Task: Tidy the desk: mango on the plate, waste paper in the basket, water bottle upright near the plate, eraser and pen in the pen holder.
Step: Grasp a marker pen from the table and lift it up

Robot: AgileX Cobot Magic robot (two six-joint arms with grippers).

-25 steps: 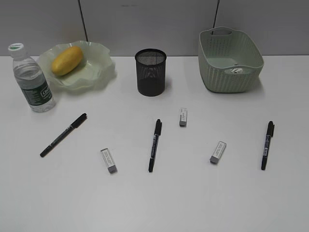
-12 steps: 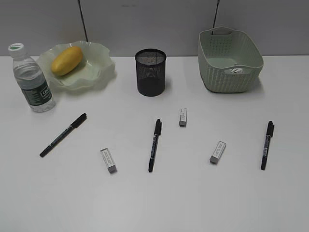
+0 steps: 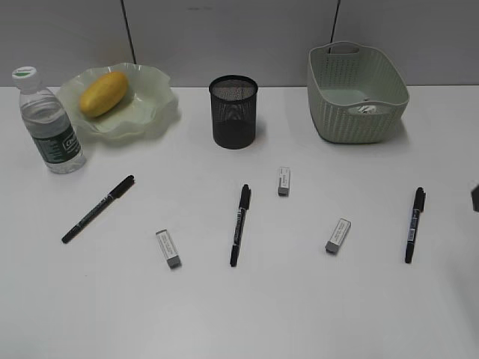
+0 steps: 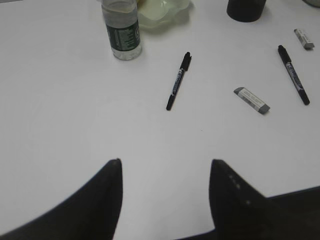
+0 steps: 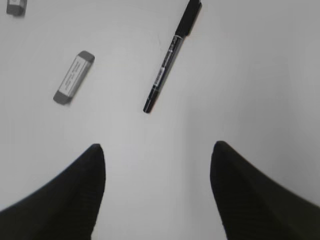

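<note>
The mango (image 3: pixel 105 93) lies on the plate (image 3: pixel 153 112), and the water bottle (image 3: pixel 51 123) stands upright beside it. Waste paper (image 3: pixel 366 109) sits inside the basket (image 3: pixel 356 93). The pen holder (image 3: pixel 234 112) stands at mid back. Three pens (image 3: pixel 99 209) (image 3: pixel 240 224) (image 3: pixel 415 224) and three erasers (image 3: pixel 168 248) (image 3: pixel 284 181) (image 3: pixel 338 235) lie on the desk (image 3: pixel 299 314). My left gripper (image 4: pixel 166 161) hangs open above bare desk, short of a pen (image 4: pixel 179 81). My right gripper (image 5: pixel 157 145) is open over the desk short of a pen (image 5: pixel 172 55) and an eraser (image 5: pixel 74 77).
A grey panel wall runs behind the desk. A dark part of my right arm (image 3: pixel 475 196) shows at the right edge of the exterior view. The left wrist view also takes in the bottle (image 4: pixel 122 30) and another eraser (image 4: pixel 252 100).
A dark part of the right arm has come into the exterior view at its right edge. The objects on the desk have not moved.
</note>
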